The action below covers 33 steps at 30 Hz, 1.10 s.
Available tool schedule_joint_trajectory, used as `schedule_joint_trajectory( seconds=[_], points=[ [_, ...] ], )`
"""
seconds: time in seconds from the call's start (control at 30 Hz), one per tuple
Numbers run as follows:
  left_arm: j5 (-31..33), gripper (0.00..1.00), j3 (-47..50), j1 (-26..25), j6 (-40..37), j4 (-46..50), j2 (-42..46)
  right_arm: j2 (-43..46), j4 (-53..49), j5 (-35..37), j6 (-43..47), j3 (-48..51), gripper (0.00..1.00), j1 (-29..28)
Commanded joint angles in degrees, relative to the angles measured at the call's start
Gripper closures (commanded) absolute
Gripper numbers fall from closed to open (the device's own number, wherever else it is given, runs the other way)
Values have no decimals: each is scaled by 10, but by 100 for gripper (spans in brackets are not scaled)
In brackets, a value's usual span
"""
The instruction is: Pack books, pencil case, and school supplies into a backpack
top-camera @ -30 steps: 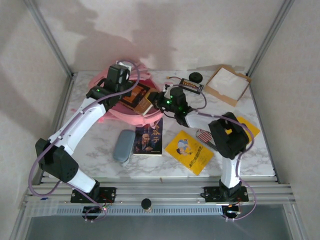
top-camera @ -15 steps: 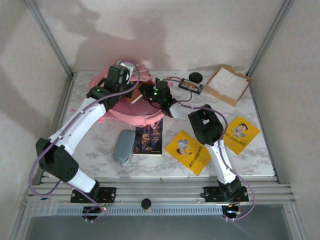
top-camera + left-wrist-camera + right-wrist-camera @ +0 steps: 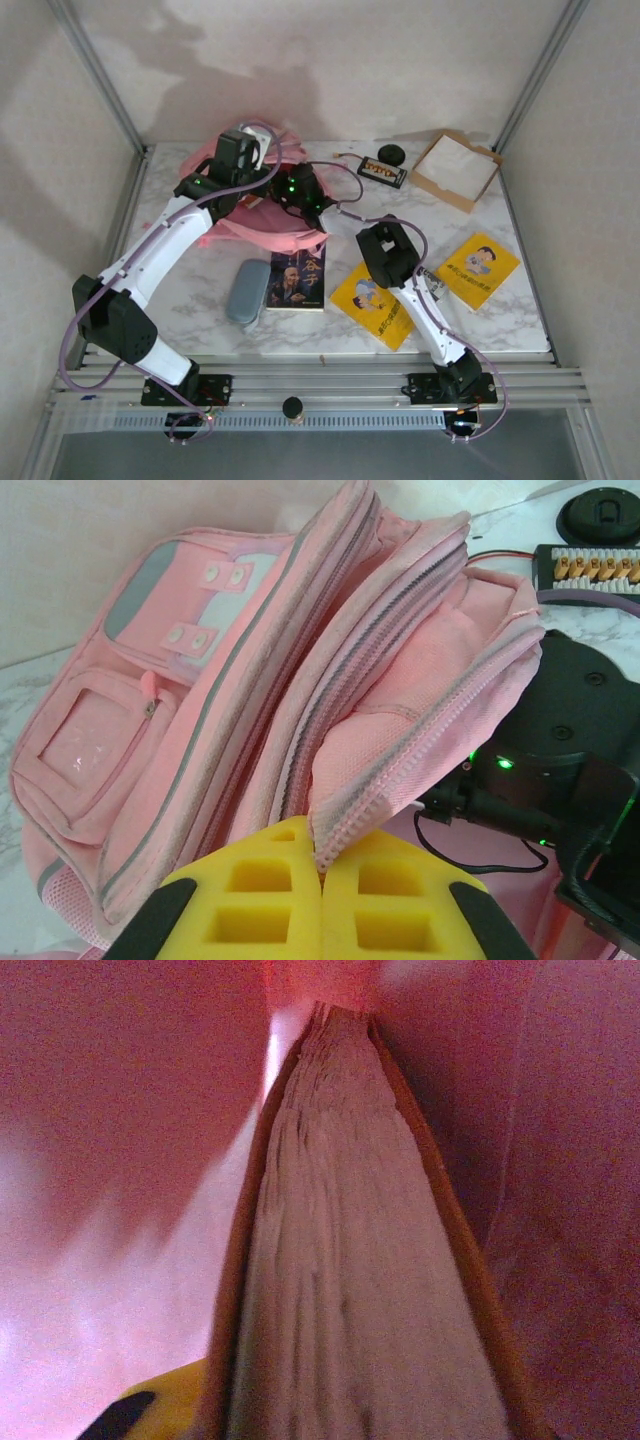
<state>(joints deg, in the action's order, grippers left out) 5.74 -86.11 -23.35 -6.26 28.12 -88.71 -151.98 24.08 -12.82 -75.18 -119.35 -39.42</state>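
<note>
The pink backpack lies at the back left with its mouth held open. My left gripper is shut on its zipper edge, and from above it sits over the bag. My right gripper reaches into the opening. A brown book stands edge-on between its jaws inside the pink lining, with one yellow finger beside the cover. On the table lie the dark blue book, two yellow books and the grey-blue pencil case. The school supplies are hidden.
A black board with orange marks, a black round object and a cardboard tray stand at the back right. The right arm's black wrist crowds the bag's mouth. Frame posts and walls close in both sides.
My right arm has swung left and pushed the brown book down into the backpack, uncovering the far yellow book. The left gripper has kept its hold on the zipper edge.
</note>
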Motion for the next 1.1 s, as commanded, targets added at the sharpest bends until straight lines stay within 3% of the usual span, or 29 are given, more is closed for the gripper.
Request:
schedule_joint_trajectory(
  seconds=[0.0,0.2,0.43,0.7,0.8,1.07],
  points=[
    [2,100,-4,7,-8,-55,18,5,-28,22,45,-46,58,-19],
    [16,100,-9,26,0,-50,19,78,-73,35,107,11,29,-21],
    [24,100,-12,43,24,-51,15,249,-93,69,188,183,2,-22],
    [46,100,-14,46,40,-56,15,464,-149,47,276,399,1,-22],
    [75,100,-17,54,58,-54,6,544,-220,34,304,453,1,-19],
    [75,100,23,63,82,-52,11,691,-333,13,294,608,1,-8]
  ],
)
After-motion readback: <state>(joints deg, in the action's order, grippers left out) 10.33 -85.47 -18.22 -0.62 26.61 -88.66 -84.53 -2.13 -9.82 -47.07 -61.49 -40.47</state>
